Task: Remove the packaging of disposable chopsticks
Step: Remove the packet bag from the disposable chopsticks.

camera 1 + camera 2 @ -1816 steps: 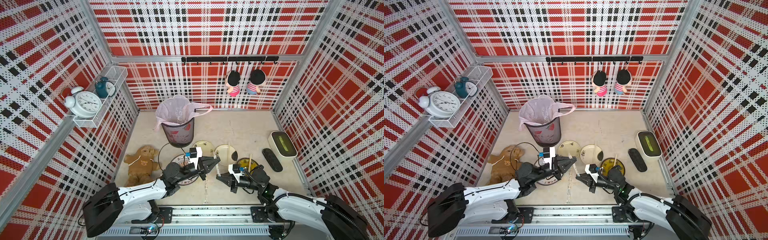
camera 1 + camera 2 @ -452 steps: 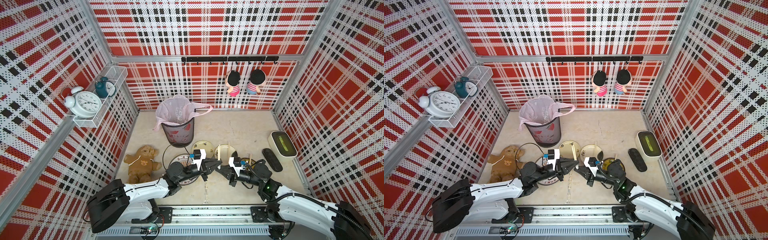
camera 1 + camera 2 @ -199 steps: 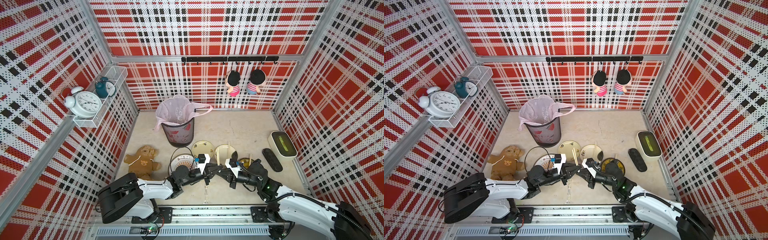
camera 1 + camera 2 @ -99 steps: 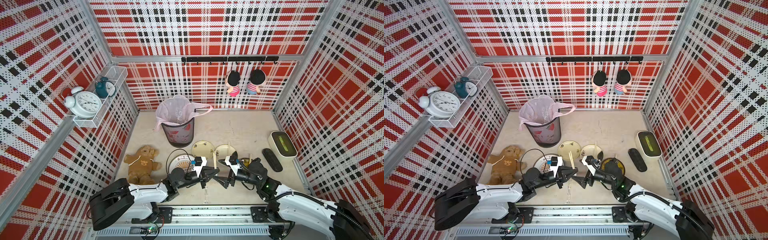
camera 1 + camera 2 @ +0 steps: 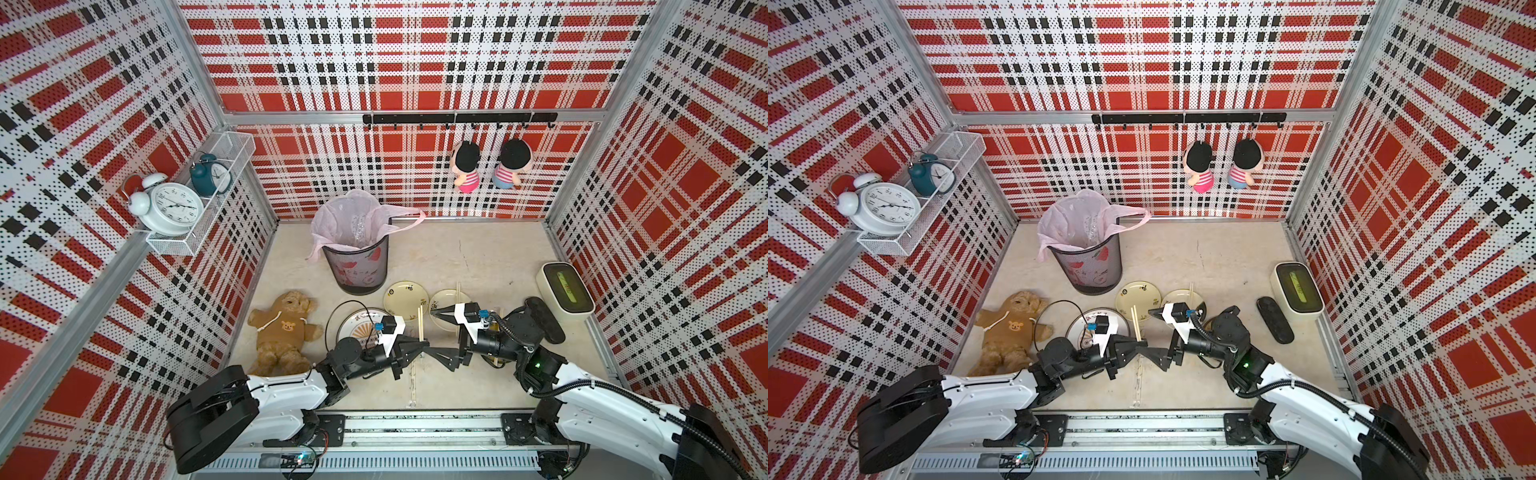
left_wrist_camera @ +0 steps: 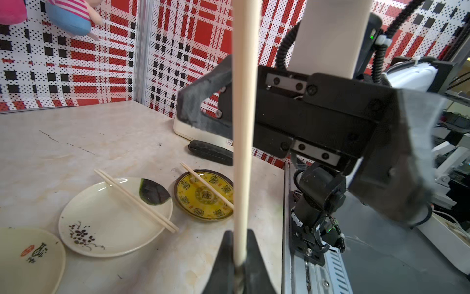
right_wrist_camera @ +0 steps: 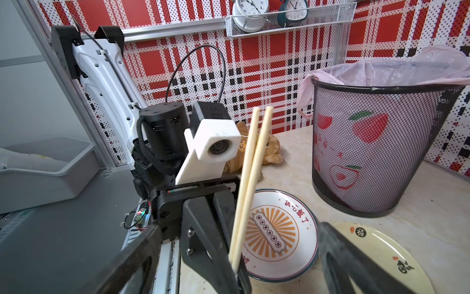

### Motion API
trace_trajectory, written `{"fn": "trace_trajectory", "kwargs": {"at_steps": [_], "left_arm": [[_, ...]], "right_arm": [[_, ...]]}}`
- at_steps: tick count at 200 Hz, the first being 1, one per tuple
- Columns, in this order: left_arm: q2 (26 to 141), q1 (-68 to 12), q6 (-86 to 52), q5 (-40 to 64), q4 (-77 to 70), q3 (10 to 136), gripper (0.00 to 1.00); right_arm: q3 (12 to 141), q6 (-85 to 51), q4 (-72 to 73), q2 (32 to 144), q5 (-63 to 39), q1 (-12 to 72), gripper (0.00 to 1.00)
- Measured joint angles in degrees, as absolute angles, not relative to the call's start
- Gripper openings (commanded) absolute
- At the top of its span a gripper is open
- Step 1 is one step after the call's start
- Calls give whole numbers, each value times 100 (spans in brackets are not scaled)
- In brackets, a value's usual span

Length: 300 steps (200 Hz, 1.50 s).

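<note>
Disposable chopsticks [image 7: 250, 178], one pair with no packaging visible on it, stand upright above the worktop [image 5: 478, 257], pinched at the lower end in the jaws of the left gripper [image 5: 420, 345]. The right gripper [image 5: 429, 331] faces them closely, jaws spread. Risk: held by one end only, the pair may pivot or slip if the right jaws brush it

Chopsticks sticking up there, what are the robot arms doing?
The left end effector is shut on a pair of wooden chopsticks, holding them upright above the table. They look bare, with no wrapper on them. The right end effector faces them with its jaws wide open, holding nothing. Other chopstick pairs rest across a cream plate and a yellow plate.
</note>
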<state>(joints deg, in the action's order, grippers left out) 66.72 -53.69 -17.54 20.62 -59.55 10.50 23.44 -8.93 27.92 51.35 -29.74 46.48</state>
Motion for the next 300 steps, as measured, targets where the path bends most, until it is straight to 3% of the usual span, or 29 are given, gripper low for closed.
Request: {"fn": "trace_trajectory", "kwargs": {"at_steps": [32, 62, 102, 141, 261, 300], "left_arm": [[6670, -5398, -1765, 2080, -5948, 1050, 0], [6670, -5408, -1769, 2082, -5946, 1050, 0], [6665, -5408, -1776, 2060, -5885, 1050, 0], [6694, -5408, -1758, 1981, -5811, 1050, 0], [7448, -5640, -1614, 1594, -6093, 1374, 12], [7839, -5660, -1643, 1551, -6458, 1461, 12]], "right_arm": [[2539, -899, 2790, 5631, -2978, 4646, 64], [2567, -895, 2888, 5795, -3076, 4635, 38], [2569, -932, 2993, 5929, -3242, 4633, 29], [2569, -956, 3022, 6005, -3448, 4644, 0], [2200, -1100, 2971, 5507, -3229, 4392, 0], [2171, -1114, 2888, 5415, -3210, 4265, 0]]}}
